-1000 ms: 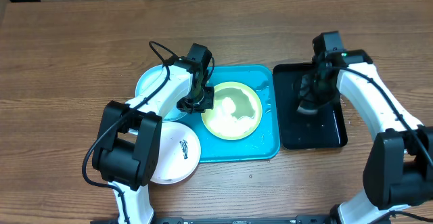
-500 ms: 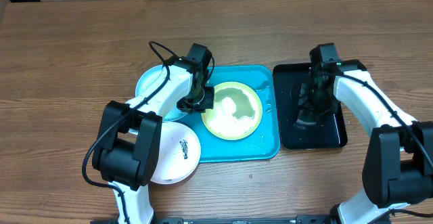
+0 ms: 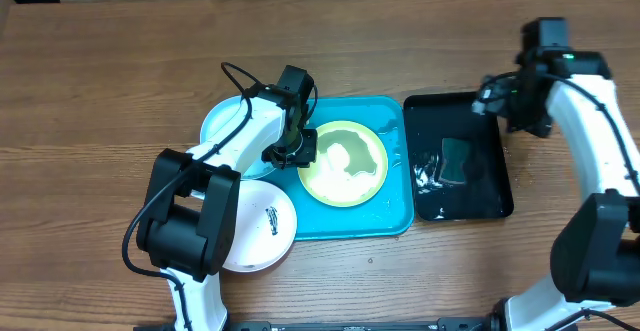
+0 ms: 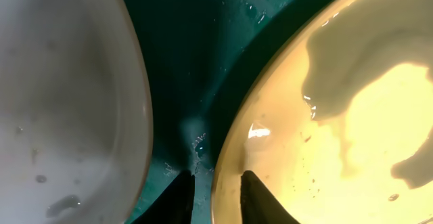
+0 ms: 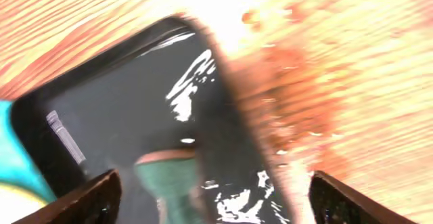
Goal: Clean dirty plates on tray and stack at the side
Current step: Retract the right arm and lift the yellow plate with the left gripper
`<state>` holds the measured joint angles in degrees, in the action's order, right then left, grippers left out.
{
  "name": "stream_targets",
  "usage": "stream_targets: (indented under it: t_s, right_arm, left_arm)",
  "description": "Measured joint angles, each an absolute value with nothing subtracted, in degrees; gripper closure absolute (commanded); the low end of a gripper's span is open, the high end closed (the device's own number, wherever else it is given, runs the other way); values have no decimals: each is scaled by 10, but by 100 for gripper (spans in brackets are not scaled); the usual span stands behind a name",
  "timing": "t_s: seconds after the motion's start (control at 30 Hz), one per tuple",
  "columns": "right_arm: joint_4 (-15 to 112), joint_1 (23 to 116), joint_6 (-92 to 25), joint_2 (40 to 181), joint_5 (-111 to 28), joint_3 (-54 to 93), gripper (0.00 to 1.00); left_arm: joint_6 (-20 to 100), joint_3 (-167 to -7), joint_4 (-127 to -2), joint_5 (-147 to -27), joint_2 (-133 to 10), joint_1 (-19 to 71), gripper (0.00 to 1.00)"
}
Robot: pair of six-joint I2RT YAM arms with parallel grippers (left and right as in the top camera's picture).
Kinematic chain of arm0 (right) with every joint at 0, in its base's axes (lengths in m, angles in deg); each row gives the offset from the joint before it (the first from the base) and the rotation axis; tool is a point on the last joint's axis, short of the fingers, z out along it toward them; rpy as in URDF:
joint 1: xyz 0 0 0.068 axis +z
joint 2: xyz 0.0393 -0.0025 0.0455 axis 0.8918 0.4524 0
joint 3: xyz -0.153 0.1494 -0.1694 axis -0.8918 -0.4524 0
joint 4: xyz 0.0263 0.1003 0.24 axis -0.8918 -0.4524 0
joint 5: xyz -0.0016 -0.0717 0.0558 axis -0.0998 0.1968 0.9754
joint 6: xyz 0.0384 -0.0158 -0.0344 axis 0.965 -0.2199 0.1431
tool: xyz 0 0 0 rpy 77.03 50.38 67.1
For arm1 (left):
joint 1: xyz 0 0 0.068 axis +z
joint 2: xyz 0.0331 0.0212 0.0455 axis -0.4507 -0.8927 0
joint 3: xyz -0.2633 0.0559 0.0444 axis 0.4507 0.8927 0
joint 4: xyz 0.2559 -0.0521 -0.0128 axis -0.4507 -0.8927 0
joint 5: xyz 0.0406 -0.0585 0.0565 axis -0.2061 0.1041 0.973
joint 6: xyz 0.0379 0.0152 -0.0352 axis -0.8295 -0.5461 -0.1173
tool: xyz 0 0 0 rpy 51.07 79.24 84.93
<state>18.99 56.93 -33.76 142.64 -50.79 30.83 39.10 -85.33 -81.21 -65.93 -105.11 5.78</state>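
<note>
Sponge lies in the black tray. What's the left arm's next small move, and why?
Probably close the left gripper on the rim of the yellow-green plate: its fingers straddle that rim, slightly parted, the right gripper is open and empty, and the plate lies on the turquoise tray.

- Table (image 3: 100, 91): bears all items below.
- Tray (image 3: 395, 216): mid-table.
- Centre plate (image 3: 345, 163): in tray, around its middle.
- Rear-left plate (image 3: 218, 121): at tray's rear-L corner, L of centre plate. Can't tell if it overlaps tray rim.
- Front-left plate (image 3: 262, 226): on table at tray's front-L corner, in front of rear-left plate.
- Second tray (image 3: 490, 201): on table just R of tray, side by side.
- Pad (image 3: 457, 161): in second tray, approx. centre.
- Left gripper (image 3: 290, 154): at centre plate's L rim, betw. rear-left plate & centre plate, one finger each side of rim.
- Right gripper (image 3: 493, 99): above second tray's rear-R corner, apart from pad.
</note>
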Motion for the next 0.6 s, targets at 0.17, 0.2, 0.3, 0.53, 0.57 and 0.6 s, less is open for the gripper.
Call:
stream_targets:
  t_s: [0.17,0.2,0.3,0.53,0.57,0.6]
  right_arm:
    - [184,512,-338,1426,-514,309,0]
    - [185,505,-338,1426,-514,308,0]
    - [193,489,-339,1426,-514,308,0]
    - [200,481,-339,1426,-514,308,0]
    - [199,481,-339,1426,-514,308,0]
    - [200,481,-339,1426,-514,308,0]
  left_arm:
    - [391,-853,-814,-661,-1051,58,76]
    - [391,-853,-816,-661,-1051,58,76]
    - [391,-853,-819,-661,-1051,58,81]
    - [394,-853,-822,-661,-1051,58,88]
    - [394,-853,-823,-661,-1051,58,86]
    - [394,-853,-824,-661,-1051,58,83]
